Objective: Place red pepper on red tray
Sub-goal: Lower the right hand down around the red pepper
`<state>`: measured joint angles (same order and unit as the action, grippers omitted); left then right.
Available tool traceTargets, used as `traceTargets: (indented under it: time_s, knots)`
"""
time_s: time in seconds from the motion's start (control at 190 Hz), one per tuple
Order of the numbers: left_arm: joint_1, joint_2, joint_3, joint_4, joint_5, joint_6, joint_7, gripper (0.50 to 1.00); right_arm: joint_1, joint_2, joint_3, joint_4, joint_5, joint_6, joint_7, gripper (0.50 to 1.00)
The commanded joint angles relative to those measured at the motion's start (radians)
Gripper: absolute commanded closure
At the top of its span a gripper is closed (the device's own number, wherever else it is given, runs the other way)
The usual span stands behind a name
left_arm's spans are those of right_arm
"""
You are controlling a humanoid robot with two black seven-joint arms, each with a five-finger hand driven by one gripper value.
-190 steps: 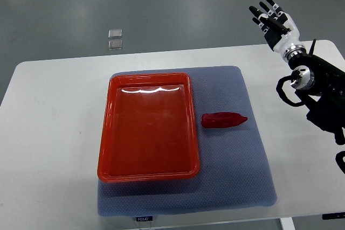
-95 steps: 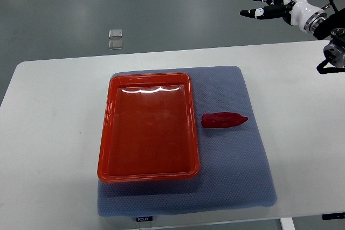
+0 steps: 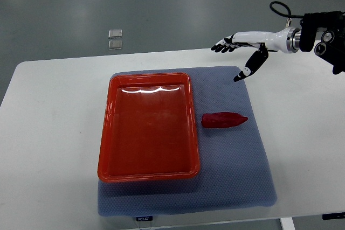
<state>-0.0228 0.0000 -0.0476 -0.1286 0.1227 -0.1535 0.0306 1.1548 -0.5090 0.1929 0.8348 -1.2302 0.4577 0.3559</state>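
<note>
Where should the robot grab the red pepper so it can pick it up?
Probably around its thick middle, coming down from above. The red pepper lies flat on the blue mat, long side running left to right, pointed tip at the right. The right hand could close its fingers across the narrow width.

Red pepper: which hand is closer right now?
Right. The right hand hovers open above the far edge of the blue mat, beyond the red pepper and apart from it. The left hand is not in view.
</note>
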Motion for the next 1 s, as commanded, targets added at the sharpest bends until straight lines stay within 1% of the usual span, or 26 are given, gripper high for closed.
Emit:
traceTargets:
  time_s: [0.0, 0.173, 0.289, 0.457, 0.735, 0.892, 0.992]
  knots:
    - [0.000, 0.000, 0.000, 0.000, 0.000, 0.000, 0.000, 0.500, 0.000, 0.006, -0.056, 0.038, -0.074, 0.003, -0.002, 0.589]
    - [0.000, 0.000, 0.000, 0.001, 0.000, 0.000, 0.000, 0.500, 0.010, 0.020, -0.099, 0.049, -0.137, 0.018, -0.008, 0.589]
    - [0.000, 0.000, 0.000, 0.000, 0.000, 0.000, 0.000, 0.500, 0.010, 0.029, -0.112, 0.078, -0.161, 0.016, -0.015, 0.589]
    - [0.000, 0.000, 0.000, 0.001, 0.000, 0.000, 0.000, 0.500, -0.004, 0.037, -0.127, 0.089, -0.161, 0.013, -0.015, 0.591]
    - [0.000, 0.000, 0.000, 0.000, 0.000, 0.000, 0.000, 0.500, -0.024, 0.038, -0.141, 0.147, -0.153, 0.013, -0.012, 0.591]
    - [0.000, 0.000, 0.000, 0.001, 0.000, 0.000, 0.000, 0.500, -0.049, 0.052, -0.141, 0.147, -0.163, 0.006, -0.012, 0.595]
    - [0.000, 0.000, 0.000, 0.001, 0.000, -0.001, 0.000, 0.500, -0.069, 0.052, -0.141, 0.141, -0.172, -0.005, -0.014, 0.607]
